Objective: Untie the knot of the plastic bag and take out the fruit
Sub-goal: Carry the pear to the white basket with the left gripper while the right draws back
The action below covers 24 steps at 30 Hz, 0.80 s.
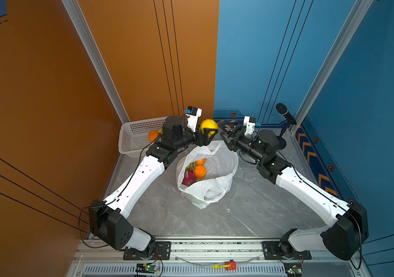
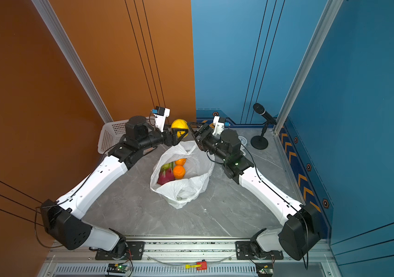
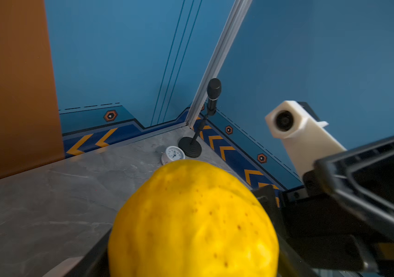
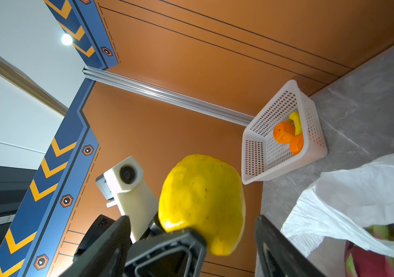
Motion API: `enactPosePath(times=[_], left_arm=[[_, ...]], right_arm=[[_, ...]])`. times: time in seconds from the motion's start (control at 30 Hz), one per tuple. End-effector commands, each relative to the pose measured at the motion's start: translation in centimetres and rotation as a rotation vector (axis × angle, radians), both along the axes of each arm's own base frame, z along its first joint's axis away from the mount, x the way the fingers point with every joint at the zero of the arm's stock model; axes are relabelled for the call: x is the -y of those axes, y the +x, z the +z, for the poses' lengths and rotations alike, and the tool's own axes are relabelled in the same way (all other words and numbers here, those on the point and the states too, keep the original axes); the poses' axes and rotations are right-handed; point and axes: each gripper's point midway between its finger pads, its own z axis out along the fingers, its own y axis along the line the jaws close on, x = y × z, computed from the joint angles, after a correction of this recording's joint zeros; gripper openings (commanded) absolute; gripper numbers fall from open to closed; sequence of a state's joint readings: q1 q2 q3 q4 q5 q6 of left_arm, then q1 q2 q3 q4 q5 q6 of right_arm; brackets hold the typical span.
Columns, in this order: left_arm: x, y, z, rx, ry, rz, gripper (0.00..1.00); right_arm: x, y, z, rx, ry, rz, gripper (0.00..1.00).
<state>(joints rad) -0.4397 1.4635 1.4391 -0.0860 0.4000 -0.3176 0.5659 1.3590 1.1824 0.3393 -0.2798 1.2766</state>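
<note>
There is one plastic bag [image 1: 216,190], white, thin and crinkled. It sits in the middle of the grey table [image 1: 251,211] between the two arms, with its mouth gaping wide. Inside it, both top views show two oranges [image 1: 200,172], one pink-red dragon fruit [image 1: 188,177] to their left, and a green piece [image 2: 167,166] that I cannot identify.

One large yellow fruit [image 1: 208,123], dotted with small brown specks, is out of the bag and held in the air beyond its far edge. The left gripper [image 1: 208,132] is clamped on this fruit, with one black triangular finger lying across its near face. The right gripper [image 1: 221,131] is just right of the fruit with its jaws spread wide. In the right wrist view its two fingers stand on either side of the fruit and neither touches it.

One white perforated basket [image 1: 133,134] stands at the far left against the orange wall. In a top view the left arm hides most of its contents, leaving one orange and a sliver of yellow visible. The right wrist view looks straight in and shows two more oranges [image 4: 283,132] and one banana [image 4: 295,121].

One microphone [image 1: 284,112] stands in the far right corner. One small white clock [image 3: 173,153] lies beside the microphone's base. It is plain in the left wrist view and partly hidden by the right arm in a top view.
</note>
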Motion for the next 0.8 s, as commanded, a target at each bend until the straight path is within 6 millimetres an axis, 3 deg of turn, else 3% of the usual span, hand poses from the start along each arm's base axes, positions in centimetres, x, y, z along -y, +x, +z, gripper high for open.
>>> enactPosePath(times=[0.0, 0.37, 0.77], left_arm=[[-3.1, 1.8, 0.6, 0.002, 0.039, 0.133, 0.64], [-14.5, 7.6, -3.5, -0.181, 0.183, 0.458, 0.63], [-24.7, 13.0, -11.4, -0.479, 0.151, 0.747, 0.59]], right_arm=[[2.3, -0.5, 1.5, 0.121, -0.082, -0.109, 0.85], [4.0, -0.5, 0.5, 0.242, -0.323, -0.205, 0.99], [0.4, 0.6, -0.2, 0.386, -0.598, -0.04, 1.0]])
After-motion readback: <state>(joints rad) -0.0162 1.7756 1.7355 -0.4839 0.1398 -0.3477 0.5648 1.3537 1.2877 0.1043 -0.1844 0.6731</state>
